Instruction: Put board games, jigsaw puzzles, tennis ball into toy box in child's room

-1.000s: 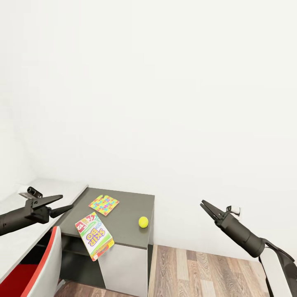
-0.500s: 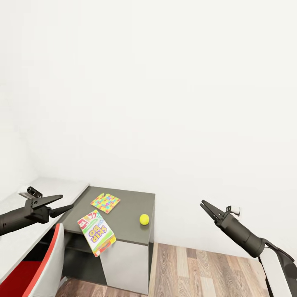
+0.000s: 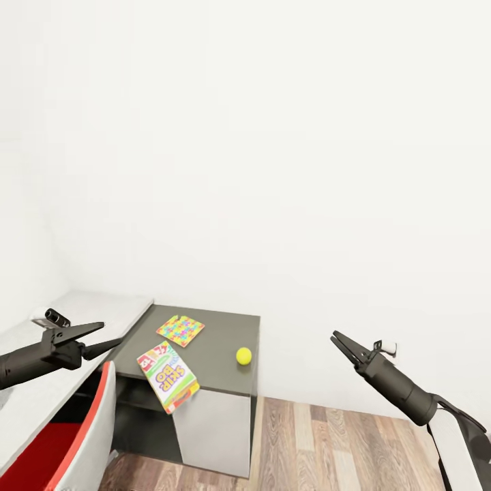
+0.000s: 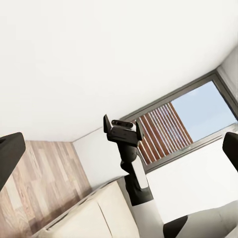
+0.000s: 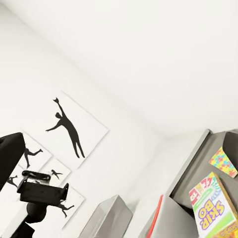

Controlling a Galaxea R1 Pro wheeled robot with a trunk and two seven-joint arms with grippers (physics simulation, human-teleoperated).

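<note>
On the dark grey table lie a colourful jigsaw puzzle and a yellow tennis ball. A Skip-Bo board game juts out over the table's front edge. The game and the puzzle also show in the right wrist view. My left gripper hovers open, left of the table and apart from everything. My right gripper hangs open in the air right of the table, empty; it also shows as the right gripper in the left wrist view. What looks like the toy box is in view at the bottom of the right wrist view.
A red and white chair stands at the lower left, in front of a white desk top that adjoins the grey table. Wood floor spreads to the right. A plain white wall rises behind the table.
The whole view has shifted, so the table and toys now sit a little further right and higher in the picture. Both arms hold the same pose, both grippers still open.
</note>
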